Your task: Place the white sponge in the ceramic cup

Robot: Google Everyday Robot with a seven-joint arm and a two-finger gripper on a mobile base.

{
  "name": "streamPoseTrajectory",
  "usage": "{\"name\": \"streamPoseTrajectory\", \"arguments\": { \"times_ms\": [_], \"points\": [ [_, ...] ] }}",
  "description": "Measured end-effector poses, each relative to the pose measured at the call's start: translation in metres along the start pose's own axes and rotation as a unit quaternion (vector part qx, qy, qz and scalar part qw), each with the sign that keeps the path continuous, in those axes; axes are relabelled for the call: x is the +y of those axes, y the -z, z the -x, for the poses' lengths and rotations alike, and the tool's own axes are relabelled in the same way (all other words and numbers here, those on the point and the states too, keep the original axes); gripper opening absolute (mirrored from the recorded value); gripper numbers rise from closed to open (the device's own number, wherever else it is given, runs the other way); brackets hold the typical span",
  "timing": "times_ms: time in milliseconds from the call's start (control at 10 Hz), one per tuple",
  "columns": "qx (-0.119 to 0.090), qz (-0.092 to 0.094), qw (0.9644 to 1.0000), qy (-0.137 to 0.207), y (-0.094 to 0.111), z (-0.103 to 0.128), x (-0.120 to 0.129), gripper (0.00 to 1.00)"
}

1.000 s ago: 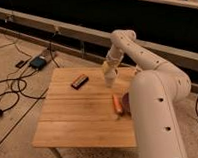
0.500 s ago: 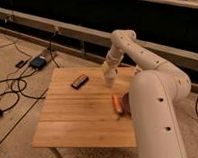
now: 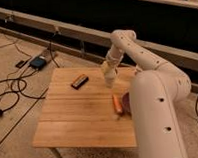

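- The claw [image 3: 110, 79] hangs pointing down over the far right part of the wooden worktop [image 3: 79, 119]. I cannot tell whether it is open or closed.
- A dark rectangular block [image 3: 79, 81] lies near it, toward the view's left.
- Nearer the camera, an orange carrot-like item [image 3: 117, 103] lies just beside a dark maroon bowl [image 3: 125, 99], which the arm [image 3: 154, 110] half hides.
- The white sponge and the ceramic cup cannot be made out.

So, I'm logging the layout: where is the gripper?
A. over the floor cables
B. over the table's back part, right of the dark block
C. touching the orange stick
B: the gripper is over the back of the wooden table, right of the dark block, clear of the orange stick.
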Motion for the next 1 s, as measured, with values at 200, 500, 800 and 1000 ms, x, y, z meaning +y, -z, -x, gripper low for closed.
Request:
{"name": "streamPoseTrajectory", "arguments": {
  "times_ms": [200, 500, 800, 1000],
  "points": [
    [-0.006, 0.01, 0.9999, 0.008, 0.004, 0.001, 0.003, 0.54],
    [-0.01, 0.006, 0.9998, 0.018, 0.014, 0.003, 0.001, 0.54],
    [-0.013, -0.008, 0.9995, 0.027, 0.028, 0.007, -0.004, 0.54],
    [-0.01, -0.006, 0.9994, 0.032, 0.025, 0.007, 0.0, 0.52]
  ]
}}
